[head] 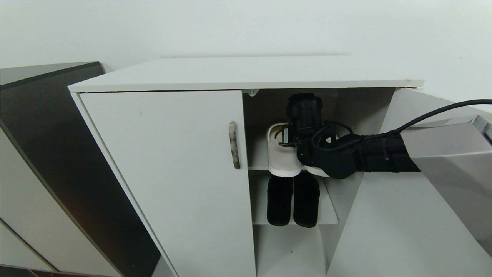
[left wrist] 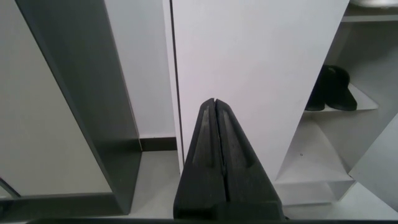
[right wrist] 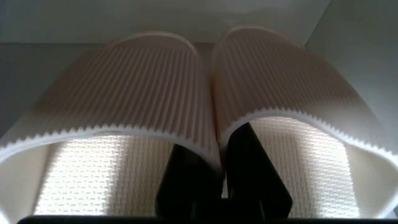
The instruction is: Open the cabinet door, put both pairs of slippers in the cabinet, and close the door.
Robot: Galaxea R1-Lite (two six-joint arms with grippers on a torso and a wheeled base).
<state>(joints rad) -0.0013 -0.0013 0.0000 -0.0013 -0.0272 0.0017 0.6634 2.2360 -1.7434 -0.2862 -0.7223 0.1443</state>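
The white cabinet (head: 246, 73) stands with its right door (head: 384, 231) swung open and its left door (head: 161, 173) closed. A pair of black slippers (head: 292, 200) (left wrist: 336, 90) lies side by side on the lower shelf. On the upper shelf rests a pair of white ribbed slippers (head: 282, 161) (right wrist: 155, 81), heels hanging over the shelf edge. My right gripper (head: 284, 137) (right wrist: 221, 180) is inside the cabinet, one finger in each slipper, shut on their adjoining inner walls. Low down, my left gripper (left wrist: 214, 106) is shut and empty, facing the closed left door.
The closed door's metal handle (head: 234, 145) sits close to the opening's left edge. A dark panel (head: 57, 154) leans beside the cabinet's left side. Below the black slippers is a bare bottom compartment (head: 288, 246). The right arm's cable (head: 442, 109) runs over the open door.
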